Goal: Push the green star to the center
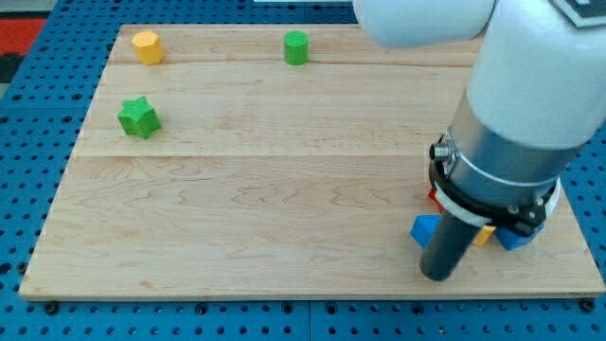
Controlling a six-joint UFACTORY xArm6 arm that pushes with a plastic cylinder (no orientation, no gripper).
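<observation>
Green star point(138, 117) upper left; my tip point(437, 275) lower right.

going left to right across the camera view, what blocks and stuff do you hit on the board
green star → yellow block → green cylinder → my tip, beside a blue block. More blocks sit partly hidden under the arm at the view's right, so their order is unclear.

Green star point(139, 116), a chunky bright green block with blunt points, lying flat and apparently untilted on the pale wooden board, near its left edge in the view's upper left, well apart from the board's middle, touching nothing around it.
</observation>
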